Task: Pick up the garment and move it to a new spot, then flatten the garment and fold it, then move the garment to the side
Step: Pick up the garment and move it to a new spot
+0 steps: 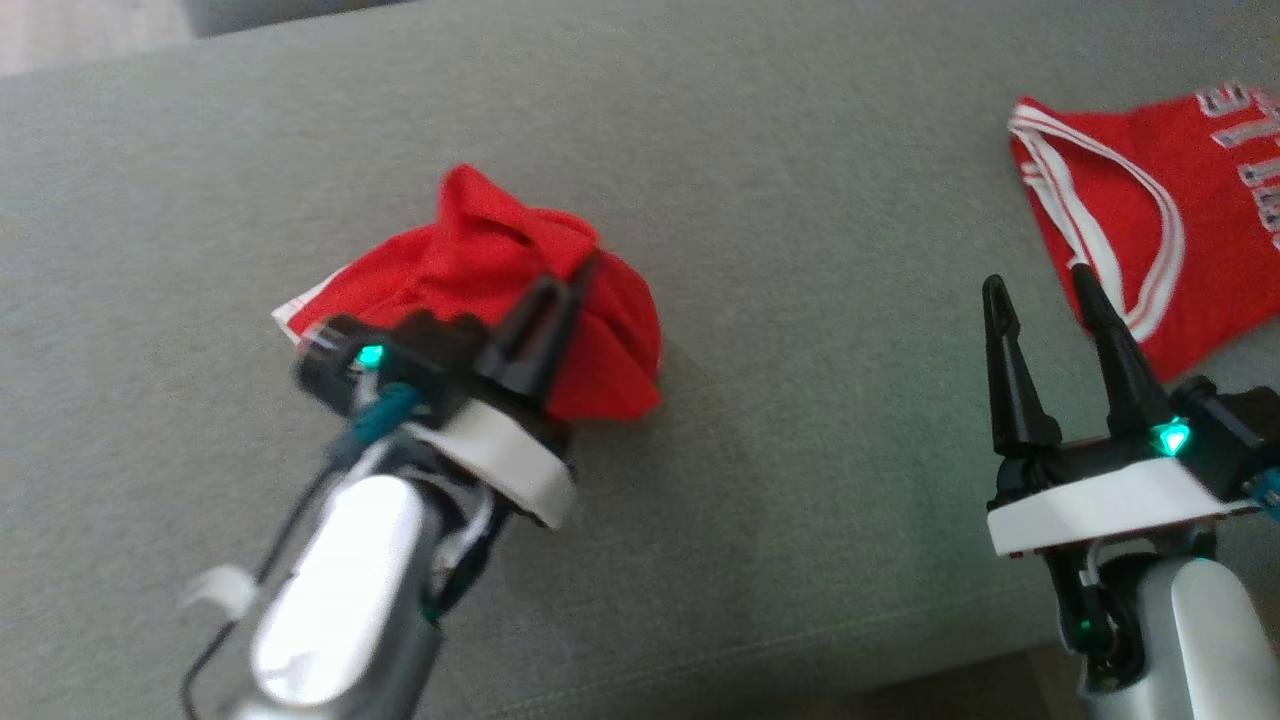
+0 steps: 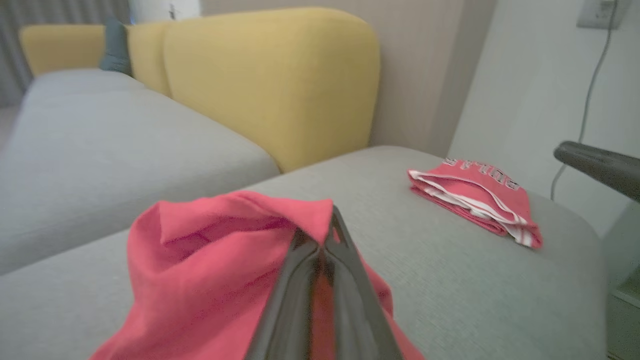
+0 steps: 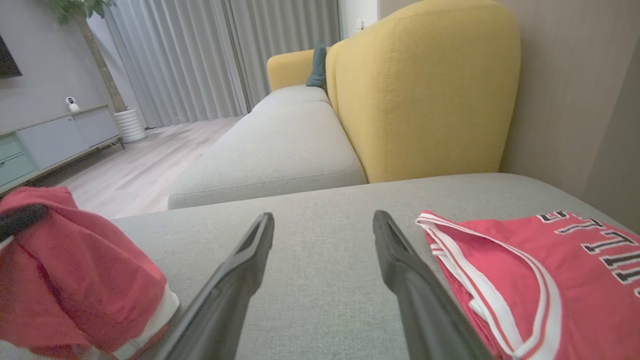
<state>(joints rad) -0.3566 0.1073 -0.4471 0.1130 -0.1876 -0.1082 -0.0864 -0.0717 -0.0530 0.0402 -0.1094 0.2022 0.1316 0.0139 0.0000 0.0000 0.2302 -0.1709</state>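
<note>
A crumpled red garment (image 1: 480, 270) lies bunched on the grey sofa cushion (image 1: 800, 250), left of centre. My left gripper (image 1: 565, 285) is shut on a fold at the garment's right side, and the cloth rises to a peak at the fingertips. From the left wrist camera the same garment (image 2: 210, 270) drapes around the closed fingers (image 2: 320, 260). My right gripper (image 1: 1040, 290) stands open above the cushion at the right, nothing between its fingers (image 3: 235, 280). The bunched garment (image 3: 75, 285) sits at the left edge of the right wrist view.
A folded red jersey (image 1: 1160, 210) with white trim and lettering lies at the far right, just past my right fingertips. Yellow backrests (image 3: 425, 90) stand behind the cushion. The cushion's front edge (image 1: 900, 690) runs along the bottom right.
</note>
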